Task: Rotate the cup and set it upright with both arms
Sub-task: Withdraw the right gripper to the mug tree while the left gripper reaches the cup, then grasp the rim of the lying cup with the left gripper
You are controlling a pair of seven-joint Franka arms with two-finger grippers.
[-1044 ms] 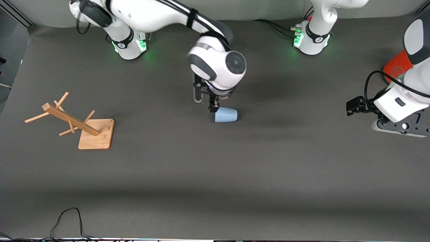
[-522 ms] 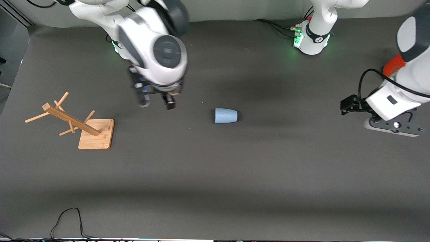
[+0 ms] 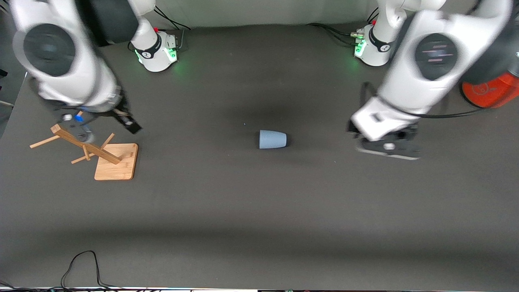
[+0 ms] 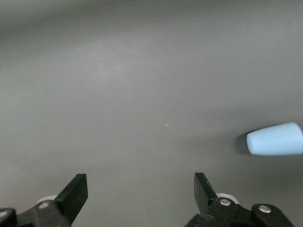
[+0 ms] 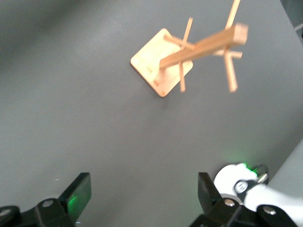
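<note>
The pale-blue cup (image 3: 272, 139) lies on its side in the middle of the table, touched by nothing. It also shows in the left wrist view (image 4: 275, 139), off to one side of the fingers. My left gripper (image 3: 354, 132) is open and empty, over bare table between the cup and the left arm's end; its own view shows the same (image 4: 140, 191). My right gripper (image 3: 106, 126) is open and empty, over the wooden rack at the right arm's end; its own view shows the same (image 5: 142, 193).
A wooden peg rack (image 3: 93, 148) on a square base stands at the right arm's end and shows in the right wrist view (image 5: 189, 52). A large orange can (image 3: 490, 89) stands at the left arm's end. A black cable (image 3: 81, 263) lies at the near edge.
My right gripper has left the cup and swung over to the wooden rack. My left gripper has moved from the table's end toward the cup. The cup has not moved.
</note>
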